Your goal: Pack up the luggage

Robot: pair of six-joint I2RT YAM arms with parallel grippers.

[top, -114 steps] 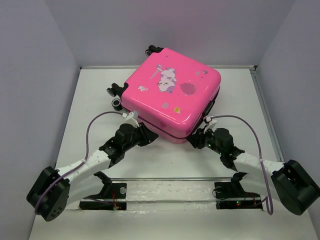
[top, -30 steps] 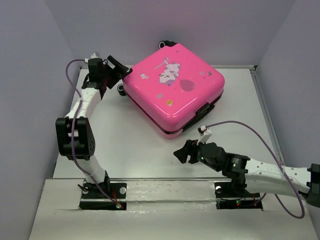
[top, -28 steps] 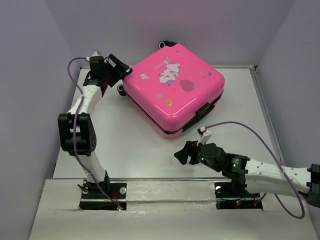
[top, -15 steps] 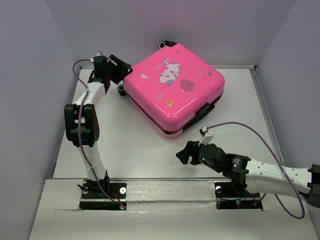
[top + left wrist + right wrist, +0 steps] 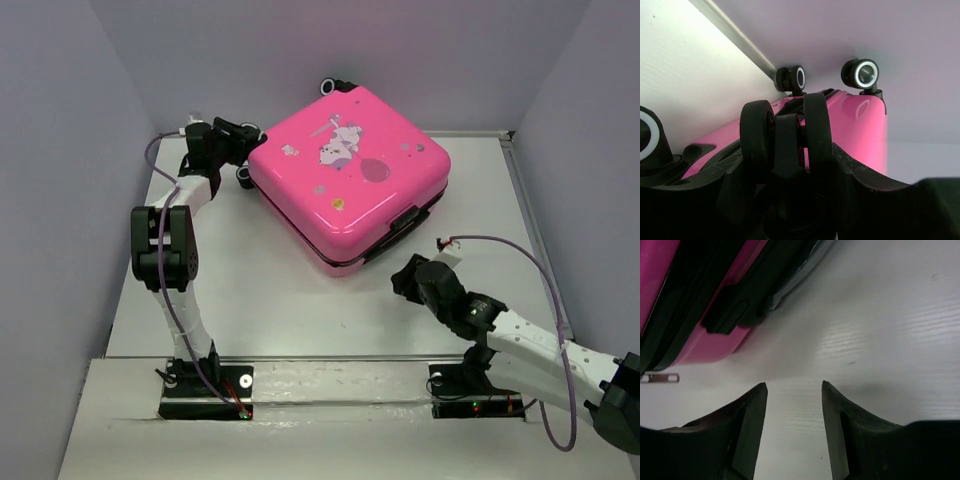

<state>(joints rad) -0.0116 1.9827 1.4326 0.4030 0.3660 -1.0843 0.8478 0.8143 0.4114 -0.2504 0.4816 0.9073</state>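
Pink luggage [image 5: 350, 170] shut; left gripper [image 5: 790, 170] straddles its wheel [image 5: 785, 132], clamping unclear; right gripper [image 5: 793, 386] open above table [image 5: 880, 315].

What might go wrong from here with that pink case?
1. The left gripper straddles a round wheel of the suitcase; it may slip off, or the wheel may swivel.
2. The suitcase is closed, and the open right gripper sits just off its near edge. A nudge there might shove the case rather than open it.
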